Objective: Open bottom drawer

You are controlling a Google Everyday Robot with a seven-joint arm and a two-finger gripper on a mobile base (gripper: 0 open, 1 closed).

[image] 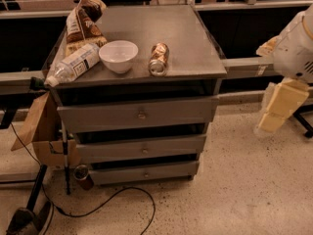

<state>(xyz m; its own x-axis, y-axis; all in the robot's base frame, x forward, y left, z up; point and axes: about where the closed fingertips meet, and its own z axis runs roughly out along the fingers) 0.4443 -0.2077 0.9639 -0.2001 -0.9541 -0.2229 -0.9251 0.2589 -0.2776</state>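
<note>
The bottom drawer (144,172) is the slimmest grey front, lowest of three in the metal cabinet, with a tiny round knob (145,175) at its centre. It sits pushed in, with a dark gap above it. The medium drawer (142,148) and the tall top drawer (139,112) are above it. My gripper (274,112) hangs at the right edge of the view on the white arm (296,45), cream-coloured, well to the right of the cabinet and about level with the top drawer. It touches nothing.
On the cabinet top (190,43) lie a white bowl (119,55), a can on its side (158,59), a plastic bottle (73,65) and a snack bag (80,23). A cardboard box (41,131), a cable (107,202) and a small can (82,175) sit at the cabinet's left foot.
</note>
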